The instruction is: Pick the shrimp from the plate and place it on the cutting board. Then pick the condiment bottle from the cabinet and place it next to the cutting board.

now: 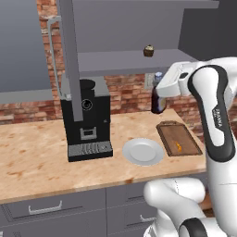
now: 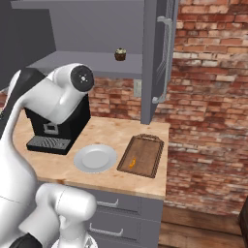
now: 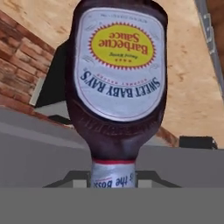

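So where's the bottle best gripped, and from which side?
Probably at the neck, just under the cap, coming in from the top end. The bottle stands upright in the air behind the board, and its body is wide and rounded while the neck is slim enough for the jaws. The hand view shows the neck nearest the jaws.
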Available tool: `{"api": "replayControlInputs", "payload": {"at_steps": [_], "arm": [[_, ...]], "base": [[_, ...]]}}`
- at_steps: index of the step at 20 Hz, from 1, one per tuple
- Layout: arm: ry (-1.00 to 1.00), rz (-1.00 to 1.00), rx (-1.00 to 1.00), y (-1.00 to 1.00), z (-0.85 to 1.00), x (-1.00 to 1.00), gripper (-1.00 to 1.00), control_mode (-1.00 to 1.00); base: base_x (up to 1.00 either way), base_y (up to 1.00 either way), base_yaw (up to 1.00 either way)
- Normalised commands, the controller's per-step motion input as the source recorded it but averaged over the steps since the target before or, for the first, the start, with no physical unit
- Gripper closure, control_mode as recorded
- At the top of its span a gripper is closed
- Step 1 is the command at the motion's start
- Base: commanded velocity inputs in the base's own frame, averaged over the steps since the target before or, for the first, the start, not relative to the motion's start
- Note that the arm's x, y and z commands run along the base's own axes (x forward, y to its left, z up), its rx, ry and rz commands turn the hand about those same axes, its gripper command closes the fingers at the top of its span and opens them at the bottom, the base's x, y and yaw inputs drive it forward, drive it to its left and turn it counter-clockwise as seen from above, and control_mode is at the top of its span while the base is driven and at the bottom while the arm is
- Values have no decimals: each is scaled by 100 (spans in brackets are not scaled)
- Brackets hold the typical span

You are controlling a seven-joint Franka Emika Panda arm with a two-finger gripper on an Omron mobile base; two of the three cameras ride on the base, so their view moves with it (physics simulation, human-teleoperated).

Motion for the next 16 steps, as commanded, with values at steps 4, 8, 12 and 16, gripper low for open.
{"api": "replayControlInputs", "payload": {"at_steps": [4, 8, 12, 16], "arm": [[5, 0, 10, 36, -54, -31, 100, -100], [7, 0, 10, 34, -40, -25, 100, -100], [9, 0, 10, 6, -16, -15, 100, -100], [10, 0, 11, 0, -12, -12, 100, -100]], "base": [[0, 0, 0], [0, 0, 0], [0, 0, 0], [0, 0, 0]]}}
